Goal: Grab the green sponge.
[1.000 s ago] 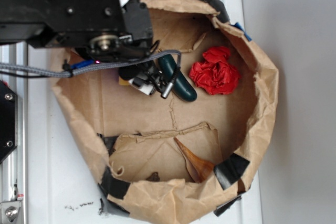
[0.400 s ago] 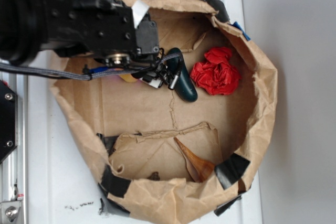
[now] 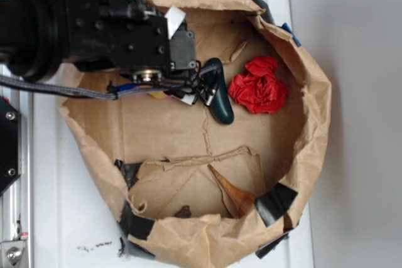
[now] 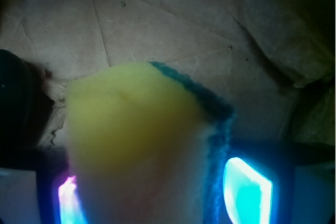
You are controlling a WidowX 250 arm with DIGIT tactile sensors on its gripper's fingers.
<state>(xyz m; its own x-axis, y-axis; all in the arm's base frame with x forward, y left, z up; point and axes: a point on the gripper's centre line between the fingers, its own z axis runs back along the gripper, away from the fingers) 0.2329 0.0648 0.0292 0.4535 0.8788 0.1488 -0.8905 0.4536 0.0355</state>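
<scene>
**Sponge is sitting between the fingers: closing step**

The green sponge [image 4: 139,140] is filling the wrist view, yellow foam with a teal edge, and you are seeing it between the two lit fingers [image 4: 247,184]. In the exterior view only a yellow sliver [image 3: 157,94] is showing under the gripper [image 3: 200,94], left of centre near the top of the paper bag [image 3: 308,130], just beside the dark green cucumber-shaped thing [image 3: 220,101]. Whether the jaws are already pinching it, I cannot tell. I judge you are needing a firm squeeze, then a straight lift.
</scene>
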